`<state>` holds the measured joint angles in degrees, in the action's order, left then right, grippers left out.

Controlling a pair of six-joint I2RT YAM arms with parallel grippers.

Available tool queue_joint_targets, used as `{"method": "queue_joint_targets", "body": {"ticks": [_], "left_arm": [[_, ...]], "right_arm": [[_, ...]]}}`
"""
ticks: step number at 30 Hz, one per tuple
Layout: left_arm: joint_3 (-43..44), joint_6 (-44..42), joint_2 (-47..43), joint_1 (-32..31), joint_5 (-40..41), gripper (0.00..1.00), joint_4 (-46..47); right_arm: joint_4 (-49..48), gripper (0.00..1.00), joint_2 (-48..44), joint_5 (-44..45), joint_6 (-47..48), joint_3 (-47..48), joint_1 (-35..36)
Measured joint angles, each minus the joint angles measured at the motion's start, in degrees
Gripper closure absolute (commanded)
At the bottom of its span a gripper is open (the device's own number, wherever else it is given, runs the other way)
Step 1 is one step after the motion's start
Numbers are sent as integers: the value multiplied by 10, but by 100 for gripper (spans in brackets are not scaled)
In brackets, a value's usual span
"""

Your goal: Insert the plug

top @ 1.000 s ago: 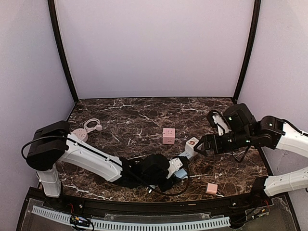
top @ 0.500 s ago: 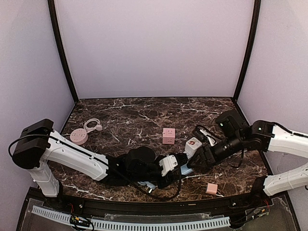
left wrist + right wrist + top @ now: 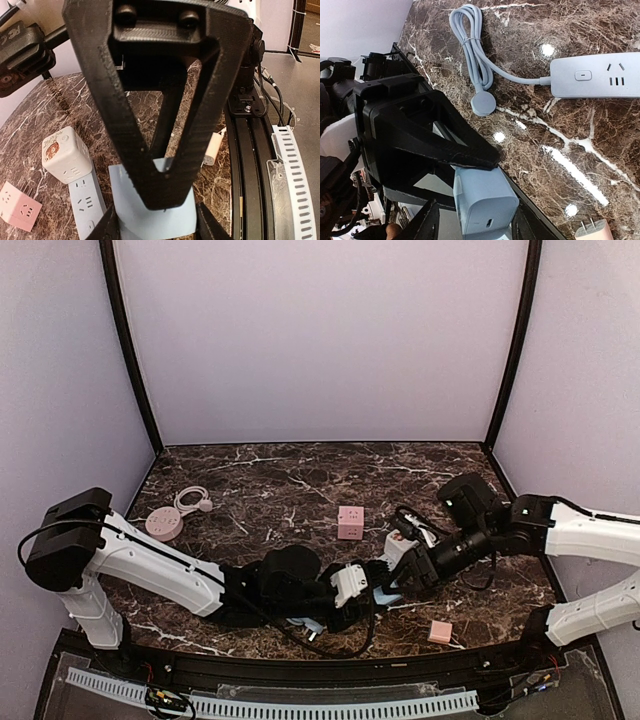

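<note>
Table's point(image 3: 300, 480) near edge (tight spot): left fingers point(image 3: 108, 229) hold plug point(image 3: 150, 216).

Pale lilac walls point(image 3: 320, 340) enclose the dark marble table point(image 3: 300, 465), with black posts point(image 3: 130, 350) at ten and two o'clock.

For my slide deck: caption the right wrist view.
Blue charger between the right fingers; power strip and coiled cord on the marble table.
</note>
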<state>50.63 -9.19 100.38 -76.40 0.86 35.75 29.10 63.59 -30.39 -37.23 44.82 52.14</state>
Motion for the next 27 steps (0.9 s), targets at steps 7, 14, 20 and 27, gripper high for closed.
{"method": "queue_joint_targets", "body": {"ticks": [7,14,20,27], "left_arm": [[-2,-3,0,0,1,78,2],[-2,-17,0,0,9,62,-5],[-2,-21,0,0,13,5,11],[-31,-15,-13,0,29,1,24]], "right_arm": [[0,65,2,5,-4,-3,0],[-21,90,0,4,-22,-19,-1],[-38,100,-2,-2,-5,-19,6],[-11,100,-6,68,37,12,10]]}}
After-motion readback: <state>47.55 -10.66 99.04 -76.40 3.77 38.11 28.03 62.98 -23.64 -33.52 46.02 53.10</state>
